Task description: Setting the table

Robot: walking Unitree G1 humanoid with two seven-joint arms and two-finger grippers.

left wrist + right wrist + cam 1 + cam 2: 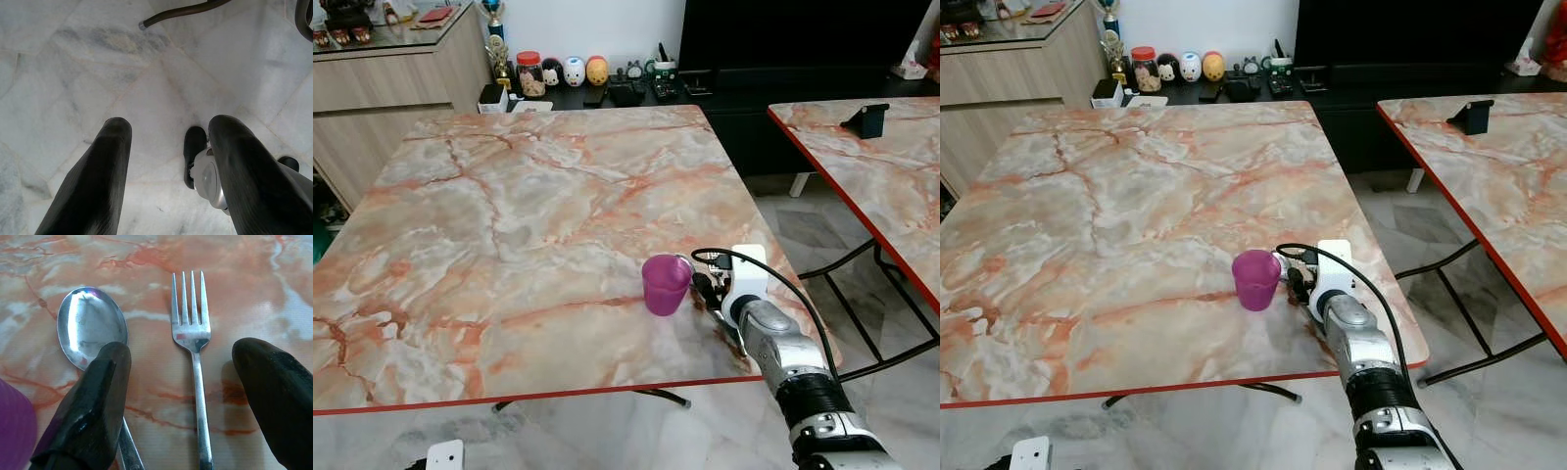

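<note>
A purple plastic cup (666,283) stands upright near the front right corner of the marble table (509,196). My right gripper (181,396) hovers low over the table just right of the cup, open. Between its fingers (98,391) lies a metal fork (193,347), tines pointing away. A metal spoon (90,328) lies beside the fork, partly under one finger, on the cup's side. The cup's purple wall (14,431) sits at the edge of the right wrist view. My left gripper (168,176) hangs open over the floor.
A second marble table (881,166) stands to the right with a small black stand (869,119) on it, across a gap of tiled floor. Behind the table a dark low cabinet (705,93) holds jars and figurines. A wooden sideboard (382,88) is at the back left.
</note>
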